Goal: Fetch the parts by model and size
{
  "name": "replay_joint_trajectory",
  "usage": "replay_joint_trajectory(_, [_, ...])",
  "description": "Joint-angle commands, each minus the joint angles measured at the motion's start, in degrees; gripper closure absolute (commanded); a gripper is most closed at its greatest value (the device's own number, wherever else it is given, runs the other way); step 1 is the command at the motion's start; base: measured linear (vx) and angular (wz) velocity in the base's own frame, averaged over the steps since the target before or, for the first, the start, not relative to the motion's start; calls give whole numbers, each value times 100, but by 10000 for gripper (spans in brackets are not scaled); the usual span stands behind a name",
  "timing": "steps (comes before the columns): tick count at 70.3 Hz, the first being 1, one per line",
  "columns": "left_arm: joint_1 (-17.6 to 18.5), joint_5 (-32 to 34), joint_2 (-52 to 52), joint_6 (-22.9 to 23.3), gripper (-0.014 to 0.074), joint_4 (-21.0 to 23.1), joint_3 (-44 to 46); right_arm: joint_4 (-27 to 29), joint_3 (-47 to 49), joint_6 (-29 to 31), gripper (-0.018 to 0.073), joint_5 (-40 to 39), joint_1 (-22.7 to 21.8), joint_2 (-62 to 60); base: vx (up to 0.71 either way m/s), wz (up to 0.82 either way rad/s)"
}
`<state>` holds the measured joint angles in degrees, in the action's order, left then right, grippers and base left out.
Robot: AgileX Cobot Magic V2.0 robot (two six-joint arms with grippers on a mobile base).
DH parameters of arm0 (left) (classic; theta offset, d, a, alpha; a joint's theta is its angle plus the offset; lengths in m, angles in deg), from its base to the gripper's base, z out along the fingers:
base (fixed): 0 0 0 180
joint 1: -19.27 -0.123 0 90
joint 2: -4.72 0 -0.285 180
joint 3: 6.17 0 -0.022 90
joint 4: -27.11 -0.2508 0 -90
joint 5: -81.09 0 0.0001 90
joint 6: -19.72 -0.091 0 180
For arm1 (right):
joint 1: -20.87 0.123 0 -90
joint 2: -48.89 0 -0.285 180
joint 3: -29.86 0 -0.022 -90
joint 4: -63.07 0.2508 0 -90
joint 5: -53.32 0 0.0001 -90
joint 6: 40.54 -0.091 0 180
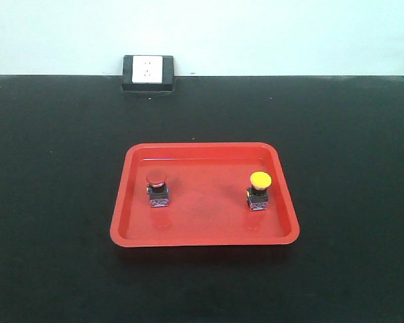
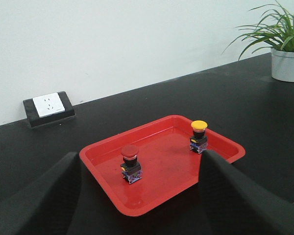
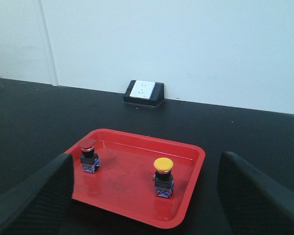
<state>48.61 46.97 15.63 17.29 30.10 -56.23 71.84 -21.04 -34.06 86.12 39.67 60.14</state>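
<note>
A black table [image 1: 54,202] meets a white wall [image 1: 256,33]; a potted plant [image 2: 284,49] stands on it.

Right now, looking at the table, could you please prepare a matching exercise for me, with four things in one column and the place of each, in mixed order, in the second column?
Things:
1. red-capped switch
2. yellow-capped switch
3. socket box
4. potted plant

Places:
A. against the wall, behind the red tray
B. in the tray, on its left side in the front view
C. on the table, seen only by the left wrist camera
D. in the tray, on its right side in the front view

Pairs: 1-B, 2-D, 3-A, 4-C
</note>
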Motion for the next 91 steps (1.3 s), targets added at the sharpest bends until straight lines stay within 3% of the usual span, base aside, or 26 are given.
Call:
replay_joint_trajectory(1, [46,477,80,-7,107,56,133,171,-17,258,25,-588,-17,-46,0,0])
replay_joint_trajectory(10, [46,477,80,-7,199,56,133,164,-51,285,125,-648,-17,-59,0,0])
replay_joint_trajectory(17, [46,477,80,-7,385,56,133,164,-51,285,318,-648,-17,-59,0,0])
replay_joint_trajectory(24, [46,482,80,-7,607,56,133,164,-51,285,572,-653,-17,-59,0,0])
replay_joint_trajectory(91, [46,452,80,-7,603,56,79,185,-51,260,569,-481,-17,-59,0,0])
